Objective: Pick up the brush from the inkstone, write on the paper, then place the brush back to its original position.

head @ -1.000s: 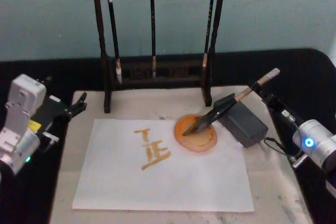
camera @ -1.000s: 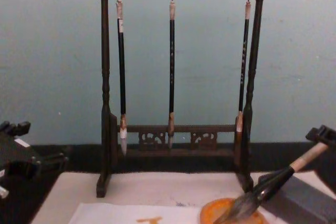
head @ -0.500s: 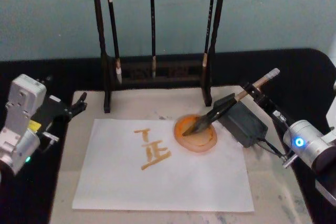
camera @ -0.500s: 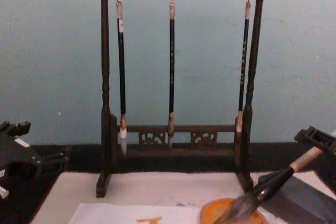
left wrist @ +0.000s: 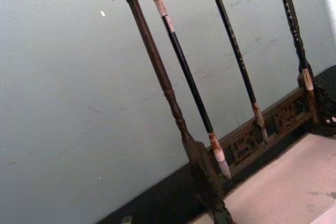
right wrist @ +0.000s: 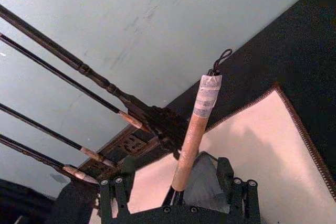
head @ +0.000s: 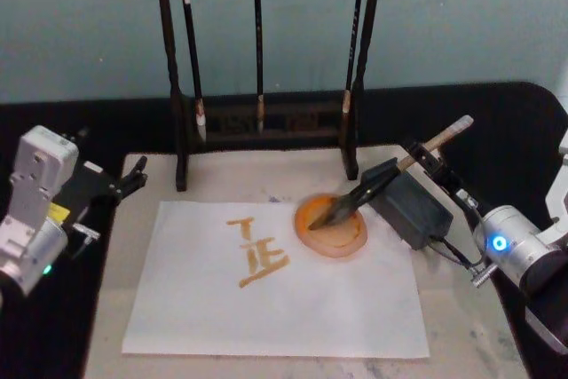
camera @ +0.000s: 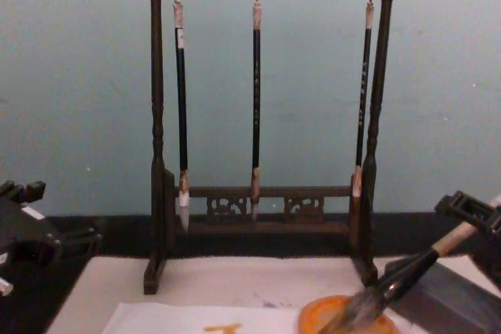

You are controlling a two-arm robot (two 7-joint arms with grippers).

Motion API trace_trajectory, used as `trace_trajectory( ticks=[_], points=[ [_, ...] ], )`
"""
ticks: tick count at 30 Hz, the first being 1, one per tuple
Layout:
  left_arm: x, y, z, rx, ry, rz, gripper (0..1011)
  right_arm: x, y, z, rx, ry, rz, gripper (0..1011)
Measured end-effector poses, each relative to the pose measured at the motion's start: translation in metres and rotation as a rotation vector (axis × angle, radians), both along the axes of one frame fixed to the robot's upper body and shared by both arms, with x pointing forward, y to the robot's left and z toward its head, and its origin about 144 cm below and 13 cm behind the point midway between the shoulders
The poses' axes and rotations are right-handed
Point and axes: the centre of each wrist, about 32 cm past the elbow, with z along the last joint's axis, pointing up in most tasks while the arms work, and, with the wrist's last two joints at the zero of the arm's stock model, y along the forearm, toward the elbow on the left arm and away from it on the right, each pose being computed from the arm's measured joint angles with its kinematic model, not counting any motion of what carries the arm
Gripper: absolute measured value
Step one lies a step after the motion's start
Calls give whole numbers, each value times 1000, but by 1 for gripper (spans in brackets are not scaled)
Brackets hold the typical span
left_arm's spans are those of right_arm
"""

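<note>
The brush [head: 368, 188] lies tilted, its black shaft propped on the dark grey inkstone [head: 410, 206] and its tuft in a round orange dish [head: 330, 226]. My right gripper [head: 426, 159] is open, with a finger on each side of the tan handle [right wrist: 191, 140] and a gap at each side. In the chest view the right gripper [camera: 470, 213] sits at the handle's upper end, above the brush [camera: 407, 271]. The white paper [head: 266, 299] carries orange strokes [head: 257, 255] left of the dish. My left gripper [head: 124, 185] is parked open at the mat's left edge.
A dark wooden rack [head: 266, 122] with three slim hanging brushes [camera: 256, 99] stands at the back of the cream mat [head: 461, 308]. Its right post [head: 353, 130] is close behind the dish. Black cloth surrounds the mat. Bare paper lies toward the front.
My right gripper has moved in toward the brush handle and now straddles its upper part. The brush, the paper and the left arm have not moved.
</note>
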Motion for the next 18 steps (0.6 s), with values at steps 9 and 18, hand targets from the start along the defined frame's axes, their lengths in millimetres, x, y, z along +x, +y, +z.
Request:
trace_trajectory(
  ticks=[9, 18],
  points=[
    [0, 0, 0, 0, 0, 0, 1010, -2, 2, 1, -12, -1, -13, 1000],
    [0, 0, 0, 0, 0, 0, 1010, -4, -2, 2, -21, -2, -16, 1000]
  ],
)
